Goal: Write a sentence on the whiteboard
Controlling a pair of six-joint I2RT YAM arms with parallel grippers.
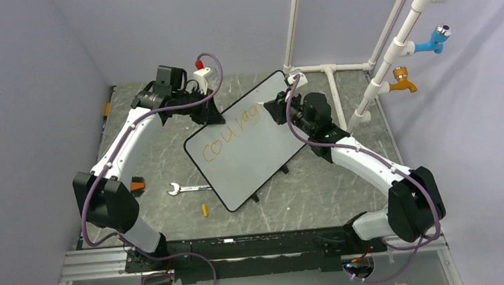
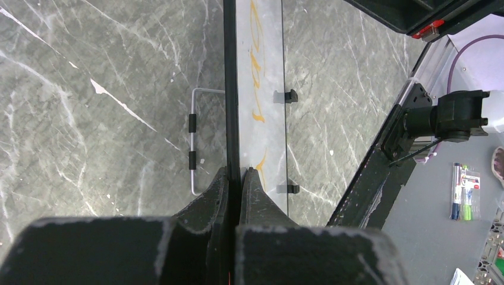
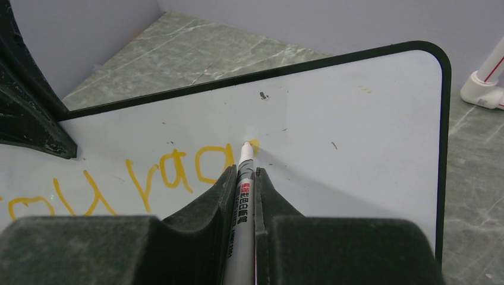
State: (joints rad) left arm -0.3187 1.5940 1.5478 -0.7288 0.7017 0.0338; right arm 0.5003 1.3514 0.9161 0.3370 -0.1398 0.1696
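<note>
Whiteboard [image 1: 249, 146] sat tilted across the middle of the grey marbled tabletop [image 1: 346, 186], one rounded corner aimed at the far wall. The left pincer [image 2: 239, 176] was clamped tight on the board's black rim at the far left side, a finger pressed to each face, the board seen edge-on from that wrist. The right pincer [image 3: 243, 178] was closed around a white marker [image 3: 241, 202], and its tip touched the surface just past the last orange letter. The sentence [image 1: 230, 134] read roughly "courag", with a small orange mark right at the tip.

Round about: a silver wrench [image 1: 187, 188] lay flat on the tabletop just beside the board's near left edge, and a small yellow piece [image 1: 205, 210] lay near it, touching neither. Beneath the board a bent wire leg [image 2: 193, 139] showed against the marble. Behind the right arm rose a white pipe frame [image 1: 335, 67] carrying a blue tap [image 1: 436, 38] and an orange tap [image 1: 402, 81], both well apart from the board.
</note>
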